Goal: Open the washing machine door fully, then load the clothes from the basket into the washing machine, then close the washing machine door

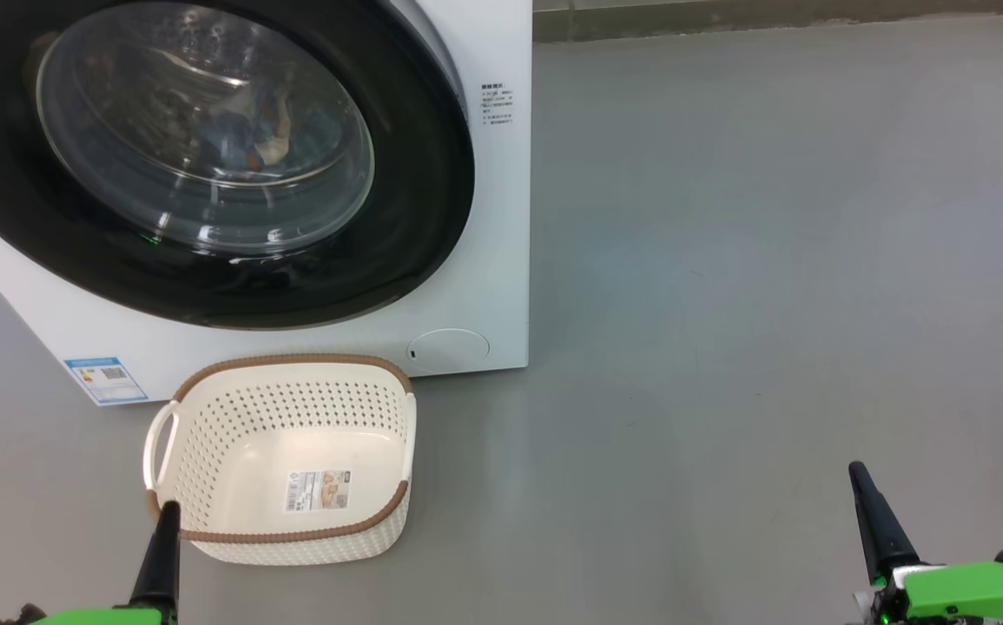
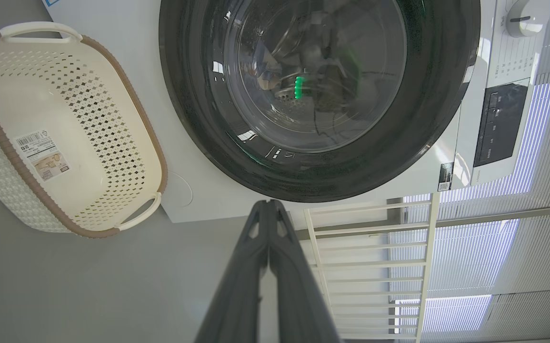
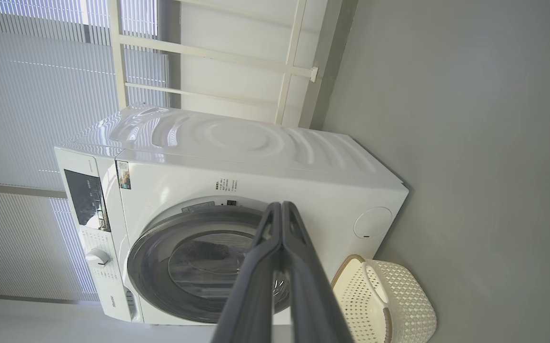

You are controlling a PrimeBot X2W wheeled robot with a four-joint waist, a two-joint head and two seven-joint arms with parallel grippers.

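Judged complete: open, load, close steps all apparently done, nothing left. Closed washing machine door [image 1: 414,174] flush on washing machine [image 1: 501,286], up ahead of left hand [image 1: 169,510]. Loaded clothes [image 1: 254,130] visible behind glass, inside drum. Emptied basket [image 1: 206,451] on floor just ahead of left hand, far left of right hand [image 1: 855,469]. Both hands pinched fully together, gripping nothing
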